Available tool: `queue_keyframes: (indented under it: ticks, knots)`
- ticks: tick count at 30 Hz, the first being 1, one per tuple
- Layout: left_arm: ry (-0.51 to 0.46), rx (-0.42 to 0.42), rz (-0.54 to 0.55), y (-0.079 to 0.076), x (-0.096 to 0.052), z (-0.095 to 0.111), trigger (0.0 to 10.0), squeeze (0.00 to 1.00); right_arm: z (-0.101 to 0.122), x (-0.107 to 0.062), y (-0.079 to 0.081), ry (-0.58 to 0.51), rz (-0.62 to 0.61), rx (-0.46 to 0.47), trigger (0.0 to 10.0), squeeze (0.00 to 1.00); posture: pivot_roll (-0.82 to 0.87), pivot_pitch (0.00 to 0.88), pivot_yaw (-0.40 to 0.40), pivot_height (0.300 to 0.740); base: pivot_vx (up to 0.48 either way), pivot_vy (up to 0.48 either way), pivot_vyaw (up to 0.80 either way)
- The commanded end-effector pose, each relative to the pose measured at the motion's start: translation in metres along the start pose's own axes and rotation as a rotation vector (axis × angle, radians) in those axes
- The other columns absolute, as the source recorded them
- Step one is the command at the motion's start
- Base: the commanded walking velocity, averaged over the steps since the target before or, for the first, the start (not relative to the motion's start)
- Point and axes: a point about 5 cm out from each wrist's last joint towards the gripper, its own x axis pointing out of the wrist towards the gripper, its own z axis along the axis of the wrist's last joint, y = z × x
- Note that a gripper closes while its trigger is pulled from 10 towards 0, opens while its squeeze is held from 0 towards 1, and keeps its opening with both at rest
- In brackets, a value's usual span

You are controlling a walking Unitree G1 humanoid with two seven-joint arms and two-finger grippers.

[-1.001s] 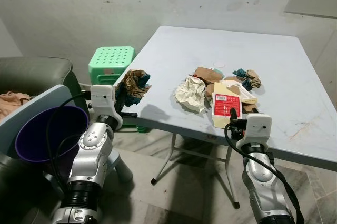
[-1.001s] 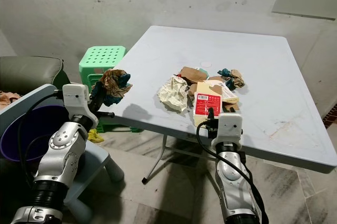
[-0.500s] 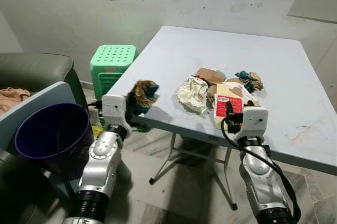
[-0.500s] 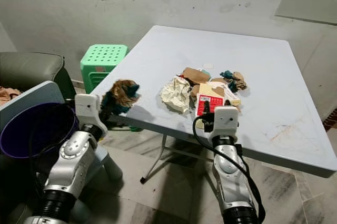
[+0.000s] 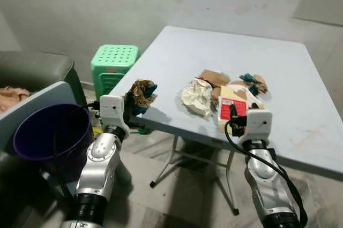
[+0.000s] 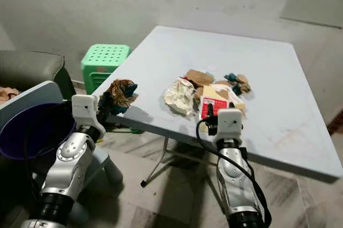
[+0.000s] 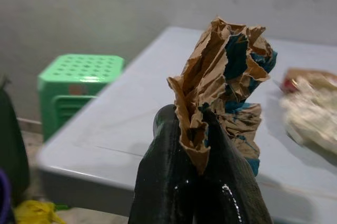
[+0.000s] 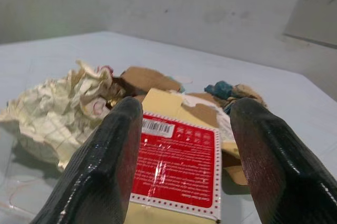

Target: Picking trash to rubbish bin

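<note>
Head views: the left end effector (image 5: 130,111) grips a crumpled brown-and-teal wad (image 5: 140,93) at the worktop (image 5: 300,105) edge; the purple bin (image 5: 45,134) lies to its left and lower, nearest this arm.

Left wrist view: fingers pinch the wad's base.

Right wrist view: the right end effector (image 8: 184,153), spread wide, faces the red carton (image 8: 176,158), lying lengthwise ahead.

One table (image 5: 300,105), one stool (image 5: 114,62), one bin (image 5: 48,134).

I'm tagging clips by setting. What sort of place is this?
Probably a plain room in a home: a pale blue folding table strewn with paper trash, a green plastic stool against a stained bare wall, and a dark sofa.
</note>
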Motion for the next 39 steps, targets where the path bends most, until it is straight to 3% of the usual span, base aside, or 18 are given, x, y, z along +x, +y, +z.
queue_keyframes:
  ticks: [1,7,23,39]
  knots:
    - [-0.005,0.007,0.019,0.01,0.0,0.002,10.0,0.0,0.002,0.002,0.003,-0.002,0.024,0.0,10.0,0.0,0.0,0.0,-0.041,0.74,0.0,0.0,0.8]
    - [-0.005,-0.004,0.044,0.02,0.001,0.004,10.0,0.0,0.001,0.001,0.002,0.003,0.027,-0.006,10.0,0.0,0.0,0.0,-0.047,0.74,0.0,0.0,0.8]
    - [-0.031,-0.05,0.076,0.018,0.005,0.008,10.0,0.0,0.003,0.005,0.004,0.004,0.059,-0.01,10.0,0.0,0.02,0.0,-0.078,0.74,0.0,0.0,0.8]
    - [0.009,-0.074,0.133,0.02,0.007,0.003,10.0,0.0,0.006,0.009,0.003,0.006,0.076,-0.015,10.0,0.0,0.02,0.0,-0.103,0.74,0.0,0.0,0.8]
